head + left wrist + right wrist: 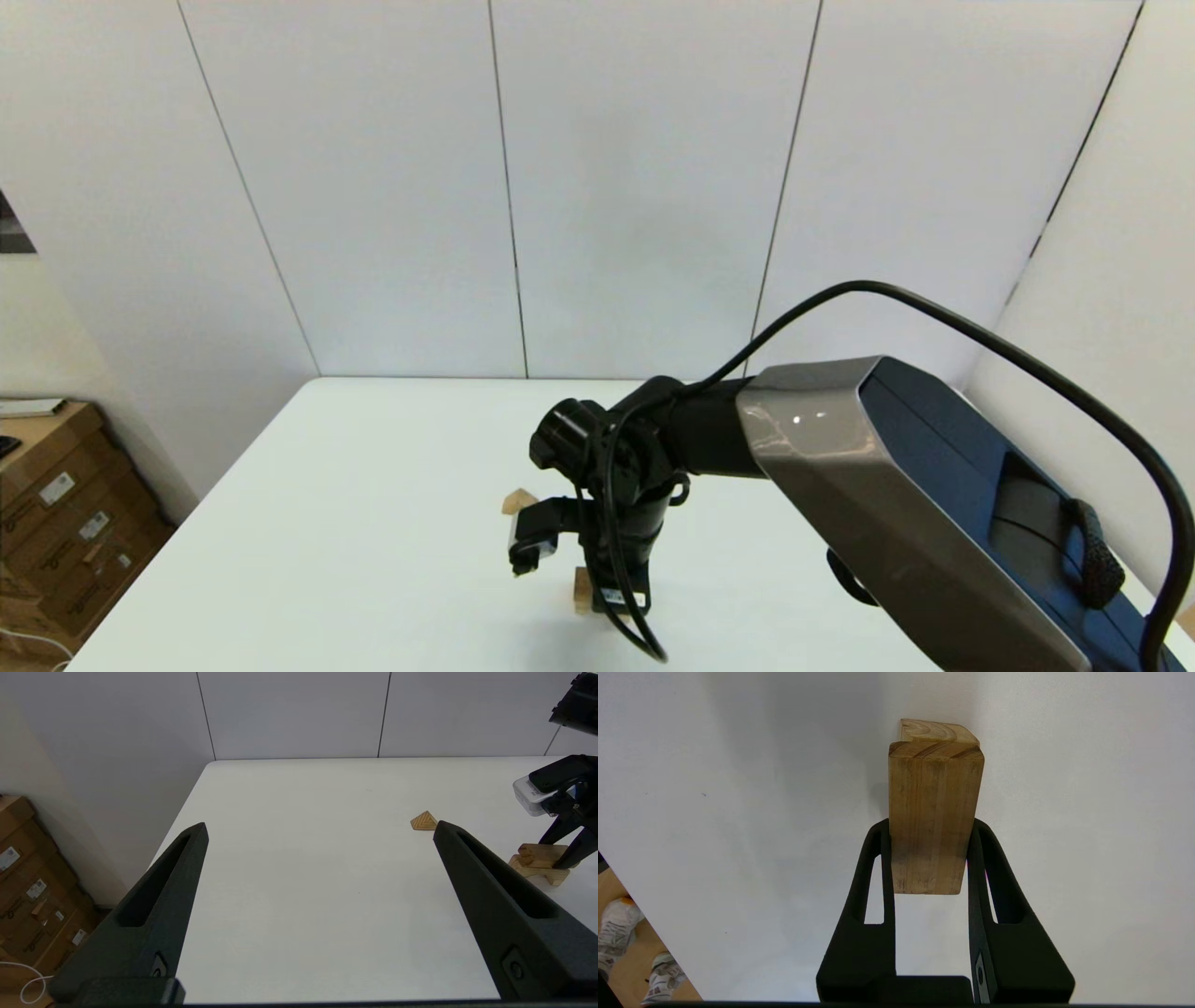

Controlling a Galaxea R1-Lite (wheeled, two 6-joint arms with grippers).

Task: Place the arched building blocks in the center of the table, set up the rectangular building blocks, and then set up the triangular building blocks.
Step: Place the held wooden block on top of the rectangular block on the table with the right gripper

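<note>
R gripper point(930, 830) jaws clamped on rectangular block point(931, 816) atop arched block point(537, 870) | L gripper point(320, 833) jaws wide, empty | no legible txt

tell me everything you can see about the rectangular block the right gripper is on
The rectangular block is a chunky light-brown wooden piece with visible grain. It lies on top of the arched block, whose end shows just beyond it. The right gripper has a finger against each long side. The triangular block sits apart on the table.

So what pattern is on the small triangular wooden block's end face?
Nested light-and-dark chevron stripes on the small triangular wooden block, clearest in the left wrist view.
</note>
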